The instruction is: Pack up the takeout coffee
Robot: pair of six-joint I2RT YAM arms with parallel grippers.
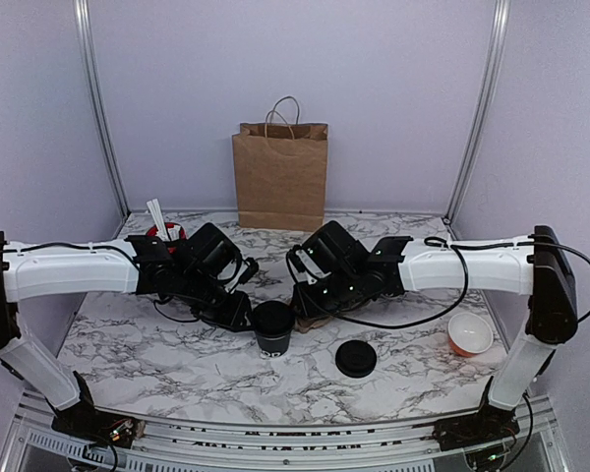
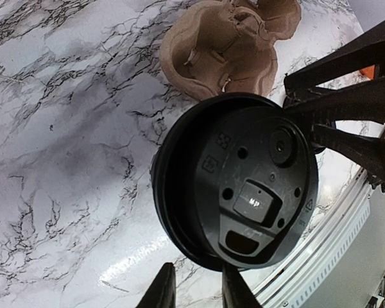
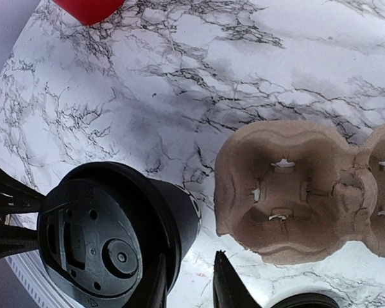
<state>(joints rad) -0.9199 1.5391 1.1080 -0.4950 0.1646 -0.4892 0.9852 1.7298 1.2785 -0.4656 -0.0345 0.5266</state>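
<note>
The left tool (image 2: 197, 277) has its jaws a narrow way apart with nothing between them. Its tips sit at the rim of the takeout coffee (image 2: 237, 186), on the side turned away from the cardboard carrier (image 3: 285, 192). The right tool (image 3: 189, 262) is likewise slightly parted and empty. It reaches in from over the carrier, with one finger close alongside the cup's wall. I cannot tell whether either tool presses on the rim.

The coffee stands upright on the worktop (image 1: 177, 354) with its lid on and its long axis vertical. It is just beside the carrier on the left-arm side, with a thin strip of marble between them. Both tools are about equally near, and either gap looks too narrow to take the cup without opening wider. The carrier's nearest cell is unfilled.

The paper bag (image 1: 281, 175) stands well beyond the carrier at the far wall. A loose black lid (image 1: 355, 358) lies on the carrier's near side, a red holder (image 1: 165, 234) is far to its left, and a white-and-orange cup (image 1: 469, 334) is well to its right. The short path across looks free.
</note>
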